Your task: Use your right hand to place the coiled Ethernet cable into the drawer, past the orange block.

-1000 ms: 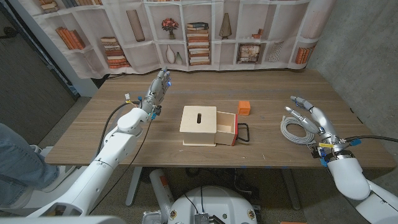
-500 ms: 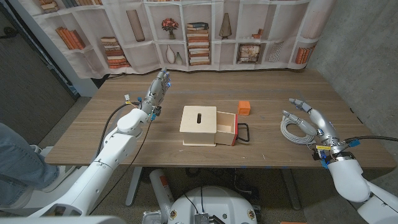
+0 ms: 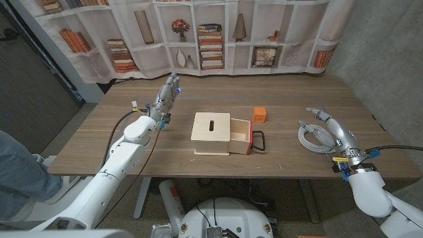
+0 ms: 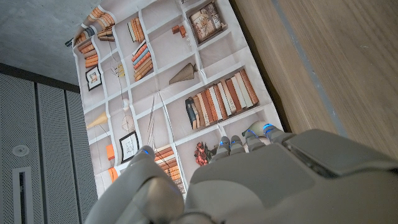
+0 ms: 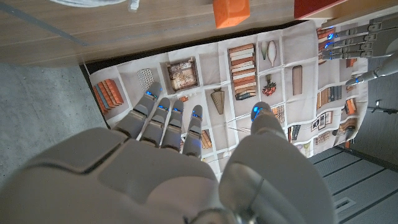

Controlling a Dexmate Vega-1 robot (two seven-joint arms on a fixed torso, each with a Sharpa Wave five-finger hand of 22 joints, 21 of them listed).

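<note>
The coiled white Ethernet cable lies on the table at the right. My right hand hovers at the coil's right side, fingers spread over it, holding nothing. The orange block stands between the cable and the wooden box, a little farther back. From the box's right side its drawer is pulled out, showing a red front and a black handle. In the right wrist view the orange block shows beyond my right hand. My left hand is raised at the table's left, fingers straight, empty.
The table's right edge runs close behind my right hand. A curtain printed with bookshelves hangs behind the table. A person's leg in jeans shows at the left edge. Bare tabletop lies behind the block and cable.
My right hand has shifted slightly toward the table's near edge and down over the cable coil. The left arm, box, block and cable have not moved.
</note>
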